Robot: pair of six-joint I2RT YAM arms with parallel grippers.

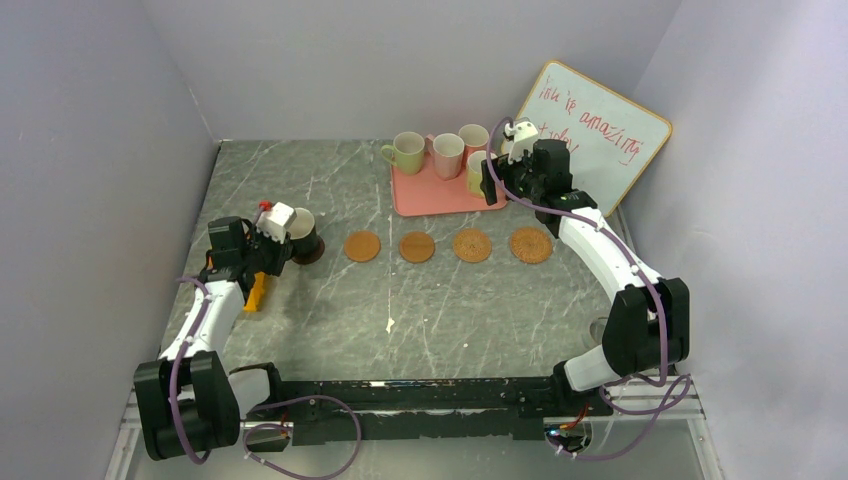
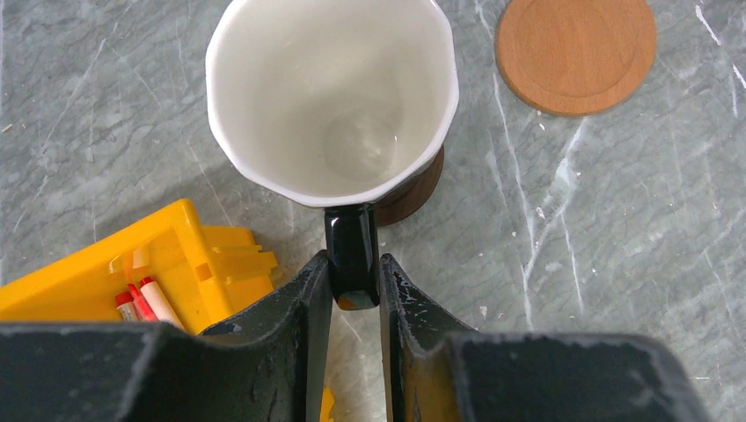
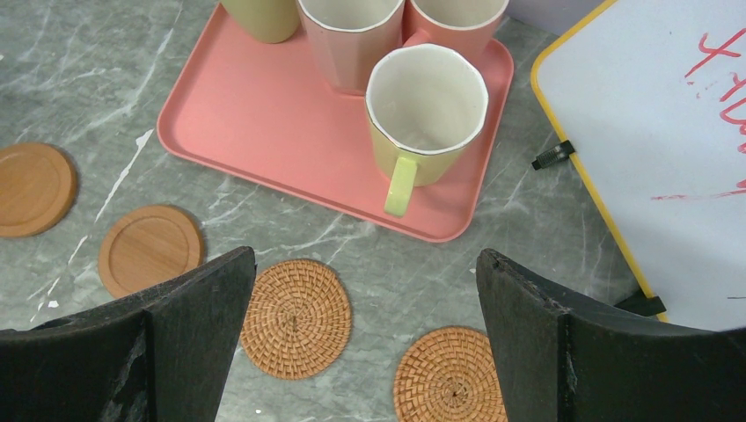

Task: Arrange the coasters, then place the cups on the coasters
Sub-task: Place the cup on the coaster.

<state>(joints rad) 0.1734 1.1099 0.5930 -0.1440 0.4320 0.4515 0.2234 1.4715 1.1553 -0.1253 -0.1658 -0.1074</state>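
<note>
Counted: one dark brown mug (image 1: 303, 232), two green mugs (image 1: 408, 152), two pink mugs (image 1: 447, 155). Two woven coasters (image 3: 296, 317), two wooden coasters (image 3: 149, 249), one dark brown coaster (image 2: 413, 189). One pink tray (image 1: 420, 197), one whiteboard (image 1: 600, 140), one yellow box (image 2: 106, 272).

Left wrist view: only a thin arc of the dark brown coaster (image 2: 415, 192) shows. The dark brown mug (image 2: 334, 97) above it hides the rest, and the top edge clips the mug's rim. A yellow bin (image 2: 114, 272) runs off the left edge, and too little shows of the red and white items (image 2: 141, 303) inside to identify them.

Right wrist view: the top edge crops three mugs (image 3: 352, 35) on the pink tray (image 3: 264, 132). The whiteboard (image 3: 651, 158) runs off the right side, its red writing incomplete.

Overhead view: the right arm (image 1: 590, 240) covers part of a pale green mug (image 1: 474, 168). A white speck (image 1: 389, 325) on the table (image 1: 450, 320) is too small to tell.
</note>
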